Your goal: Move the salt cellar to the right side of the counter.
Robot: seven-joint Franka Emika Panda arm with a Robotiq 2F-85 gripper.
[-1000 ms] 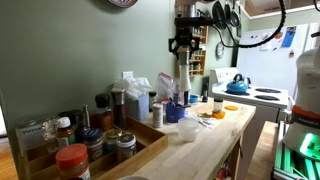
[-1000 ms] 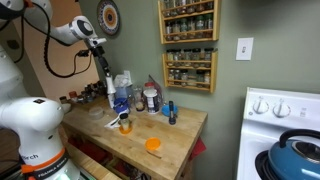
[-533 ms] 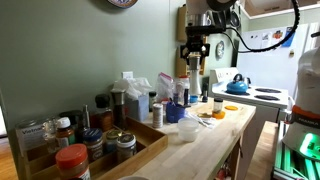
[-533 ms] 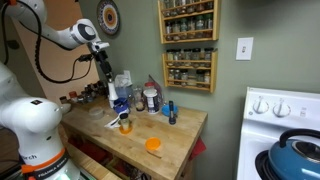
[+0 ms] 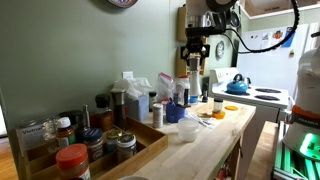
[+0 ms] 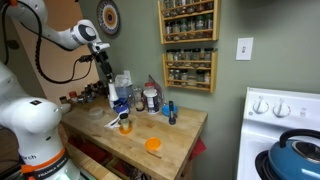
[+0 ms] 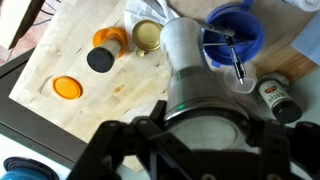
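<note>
My gripper [image 5: 194, 50] is shut on the salt cellar [image 5: 194, 80], a tall slim silvery cylinder, and holds it upright in the air above the light wooden counter [image 5: 215, 140]. In an exterior view the gripper [image 6: 103, 60] holds the salt cellar [image 6: 107, 85] over the cluttered back part of the counter [image 6: 165, 135]. In the wrist view the salt cellar [image 7: 190, 60] fills the middle between the black jaws [image 7: 195, 128], with the counter [image 7: 70, 60] below.
A blue bowl [image 7: 235, 30], an orange lid [image 7: 67, 87], an orange jar [image 7: 104, 50] and a dark-lidded jar [image 7: 275, 95] lie on the counter. Jars in a wooden tray [image 5: 90, 145], a red-lidded jar [image 5: 72, 160], a white stove [image 5: 262, 97] with a blue kettle [image 5: 238, 85].
The gripper with the salt cellar moved sideways toward the stove end between one second and half a second ago. Since then nothing has visibly moved.
</note>
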